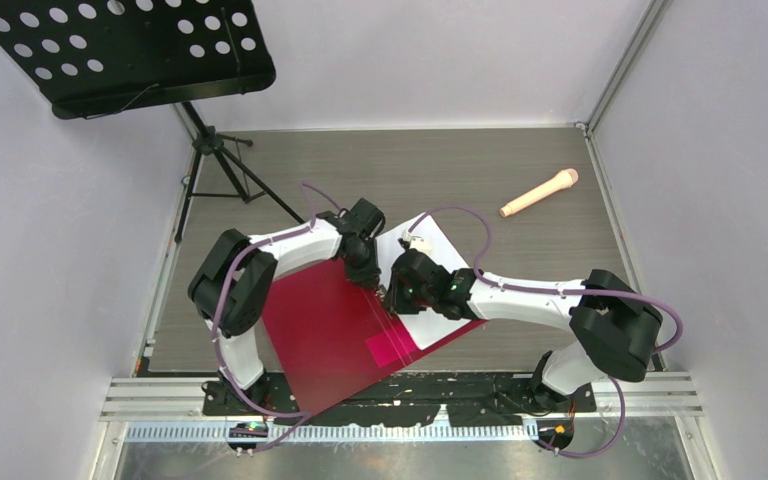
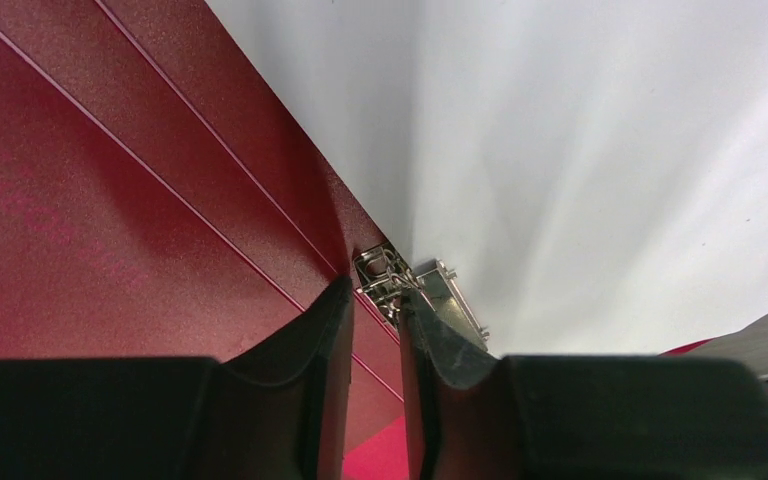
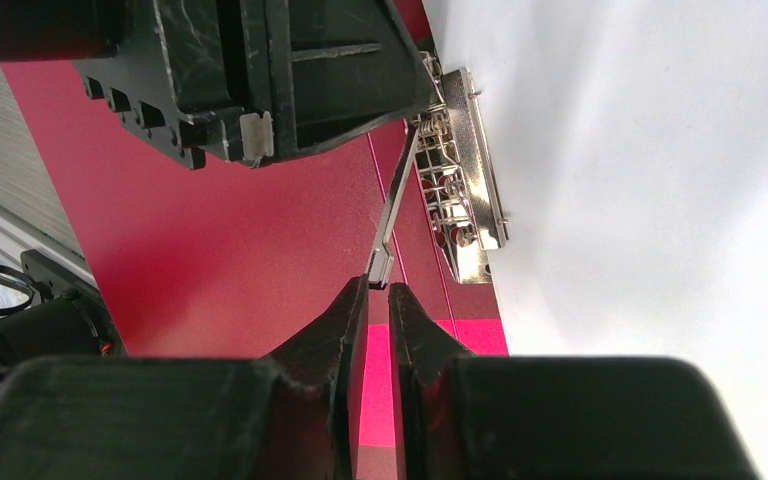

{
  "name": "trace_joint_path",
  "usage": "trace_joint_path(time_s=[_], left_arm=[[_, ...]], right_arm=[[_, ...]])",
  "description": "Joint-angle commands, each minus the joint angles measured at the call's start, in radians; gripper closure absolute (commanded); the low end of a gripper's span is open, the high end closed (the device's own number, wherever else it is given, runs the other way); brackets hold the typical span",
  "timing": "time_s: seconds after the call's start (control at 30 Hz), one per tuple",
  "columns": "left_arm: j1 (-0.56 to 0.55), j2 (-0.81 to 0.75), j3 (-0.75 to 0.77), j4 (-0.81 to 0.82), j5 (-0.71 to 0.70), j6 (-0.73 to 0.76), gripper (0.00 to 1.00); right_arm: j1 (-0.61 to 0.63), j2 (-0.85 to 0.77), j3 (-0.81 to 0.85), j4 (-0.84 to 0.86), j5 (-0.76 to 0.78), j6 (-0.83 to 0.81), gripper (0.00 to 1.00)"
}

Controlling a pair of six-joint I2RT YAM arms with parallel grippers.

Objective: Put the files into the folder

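The dark-red folder (image 1: 320,330) lies open on the table, with the white files (image 1: 440,255) resting on its right half beside the spine. A pink patch (image 1: 392,345) shows inside, near the front. My left gripper (image 1: 368,278) points down at the far end of the metal spine clip (image 2: 385,272), its narrow-set fingertips flanking the clip's wire (image 2: 375,295). My right gripper (image 3: 380,292) is part open at the tip of the clip's raised lever (image 3: 395,210), just in front of the clip base (image 3: 465,170). The files fill the right of both wrist views (image 2: 580,150).
A beige microphone (image 1: 540,192) lies at the back right of the table. A black music stand (image 1: 130,50) on a tripod (image 1: 225,165) stands at the back left. The folder's front corner overhangs the table's near edge.
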Motion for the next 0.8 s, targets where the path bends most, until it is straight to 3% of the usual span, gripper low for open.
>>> trace_joint_path(time_s=[0.0,0.47,0.77], left_arm=[[-0.004,0.000,0.038,0.011,-0.041,0.012,0.74],[-0.033,0.050,0.078,-0.083,-0.099,0.101,0.92],[-0.041,0.046,0.066,-0.085,-0.077,0.104,0.83]], right_arm=[[0.002,0.003,0.013,-0.062,0.051,-0.015,0.82],[0.002,0.001,0.004,-0.062,0.055,-0.014,0.82],[0.002,0.006,0.002,-0.058,0.054,-0.012,0.82]])
